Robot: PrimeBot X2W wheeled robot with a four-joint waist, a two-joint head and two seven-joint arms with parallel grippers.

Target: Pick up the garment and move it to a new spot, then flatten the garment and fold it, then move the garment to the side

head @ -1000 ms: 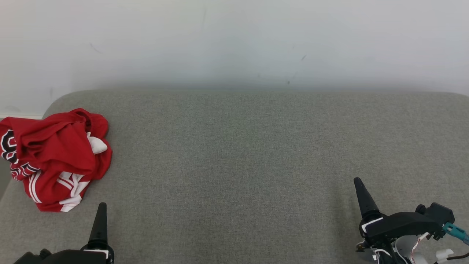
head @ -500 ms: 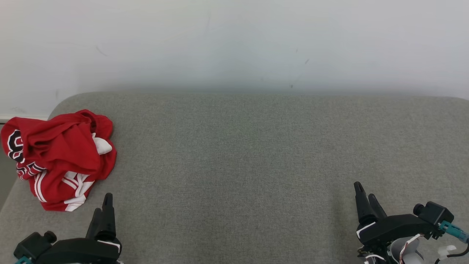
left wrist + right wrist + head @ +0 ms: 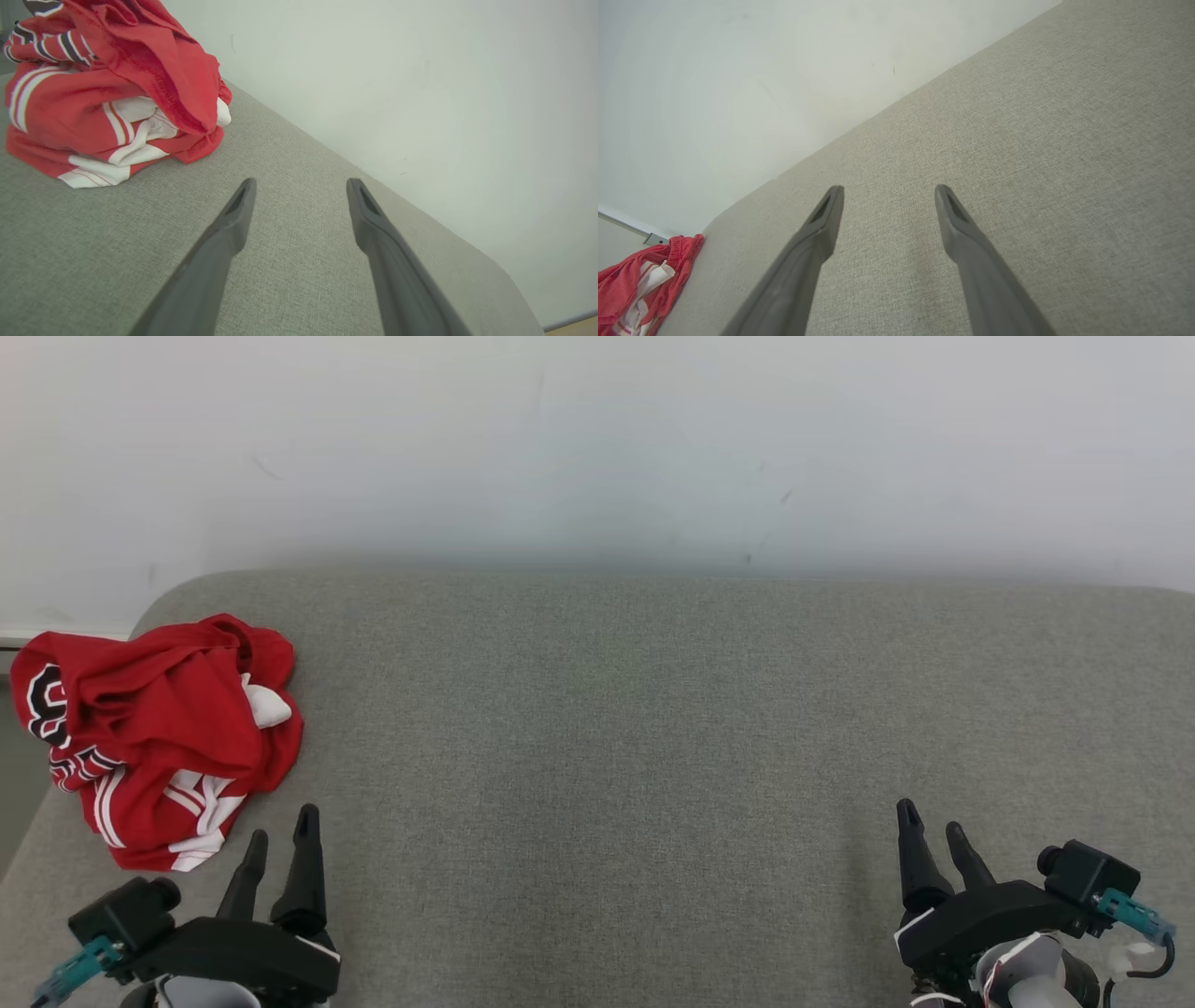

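red garment (image 3: 159,737) at ten o'clock of wide-open left gripper (image 3: 281,825): reach, pinch a top fold, lift slowly, right gripper (image 3: 929,817) open too.

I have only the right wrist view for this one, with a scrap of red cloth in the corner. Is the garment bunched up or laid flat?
Observer: Bunched up. The garment is a crumpled heap at the left end of the cushion.
Reviewer: Where is the left tool?
Observer: The left tool is low over the cushion, just right of the heap's near edge and apart from it.
Reviewer: Open or shut?
Observer: Open, with nothing between its fingers.
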